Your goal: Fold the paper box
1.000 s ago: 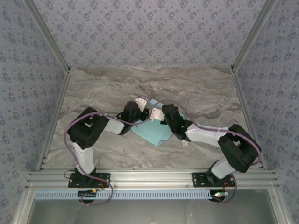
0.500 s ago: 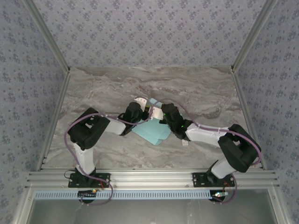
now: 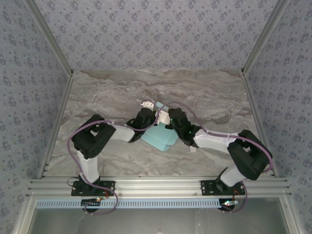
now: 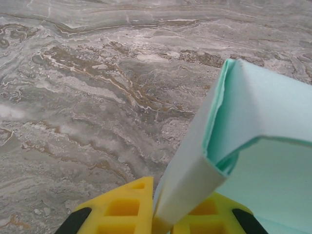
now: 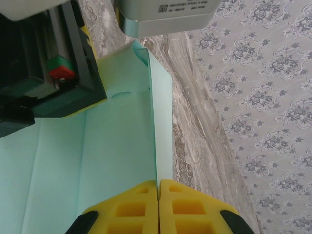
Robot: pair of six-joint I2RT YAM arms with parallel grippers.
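Box [image 3: 161, 138] is mid-table [image 3: 107, 92], caught between the two wrists and part folded. From above, its long axis runs far to near on a slight slant. The far end is tucked between the grippers and the near end points toward the arm bases.

Left gripper [image 4: 163, 220]: yellow fingers clenched on the edge of a folded panel standing up from them.

Right gripper [image 5: 158, 195]: pinched tight on a thin card wall.

I can't tell if the near end rests on the table.
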